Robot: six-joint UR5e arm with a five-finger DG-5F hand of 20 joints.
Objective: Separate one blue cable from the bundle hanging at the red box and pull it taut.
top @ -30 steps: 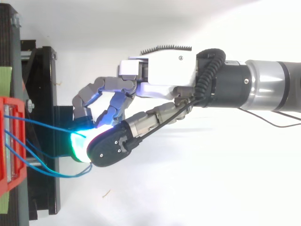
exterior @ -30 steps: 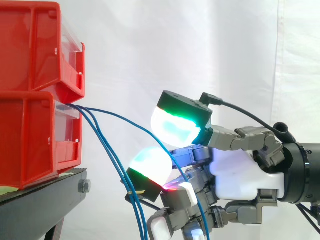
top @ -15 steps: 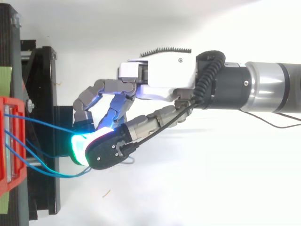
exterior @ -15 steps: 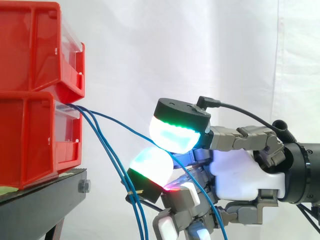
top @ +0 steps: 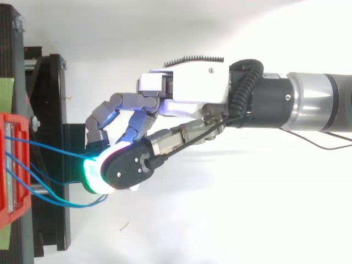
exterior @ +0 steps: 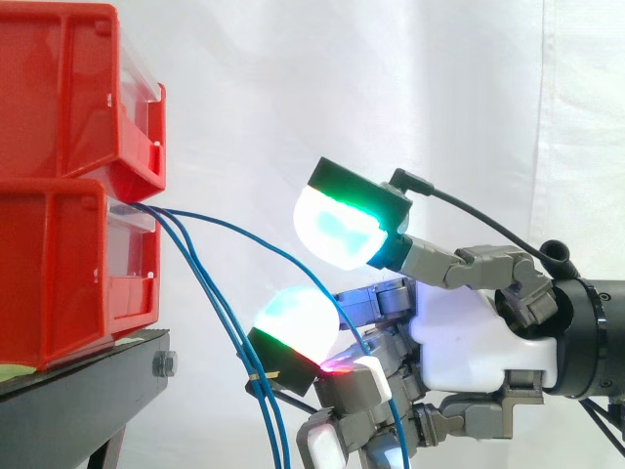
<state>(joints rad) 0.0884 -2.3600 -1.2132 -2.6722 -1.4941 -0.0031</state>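
Two red boxes (exterior: pixel 59 264) are stacked on a black stand at the left. Several blue cables (exterior: pixel 229 332) leave the lower box's front and hang down as a bundle. One blue cable (exterior: pixel 254 244) arcs away from the others to the right and runs through the gap between the thumb pad (exterior: pixel 342 225) and a glowing fingertip (exterior: pixel 293 318), then drops in front of the fingers. My hand (exterior: pixel 479 342) reaches in from the right, thumb raised clear of that fingertip, pinching nothing. From above, my hand (top: pixel 192 88) has its tips just off the red box (top: pixel 11 165), over the cables (top: pixel 49 144).
The black stand (exterior: pixel 78 391) juts out under the boxes, with a bolt at its corner below the hanging cables. A white curtain hangs behind. In the top view the stand's frame (top: pixel 49 110) lies just left of the fingertips.
The thumb dipped onto the separated cable near the lower fingertip half a second ago, then lifted back up and away. The arm and the boxes have stayed put.
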